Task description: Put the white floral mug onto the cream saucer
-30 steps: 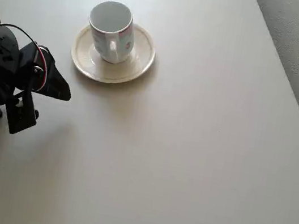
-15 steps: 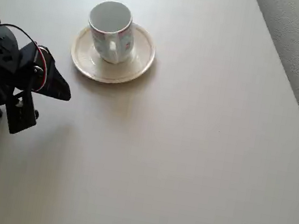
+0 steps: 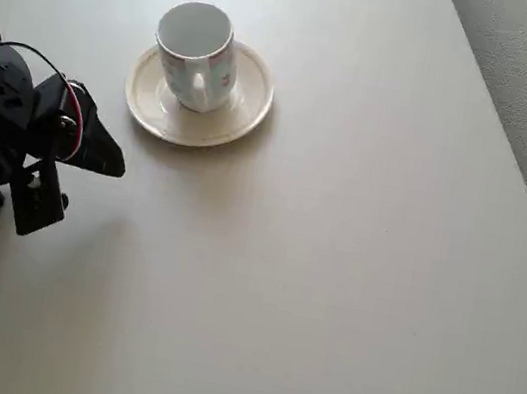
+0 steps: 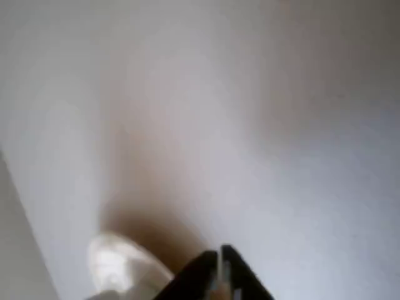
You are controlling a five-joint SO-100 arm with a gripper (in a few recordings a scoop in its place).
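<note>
- One step looks left to you: parking the arm, since the white floral mug stands upright on the cream saucer in the upper left of the overhead view.
- Your gripper sits at the left edge, well apart from the saucer; in the wrist view its fingertips look together, holding nothing.
- Pull away along the bare table, not toward the mug's handle.
- The mug looks empty, its inside plain white; it sits toward the saucer's upper-left side.

overhead: soft daylight, sharp | wrist: blurred, hazy, dim shadow
</note>
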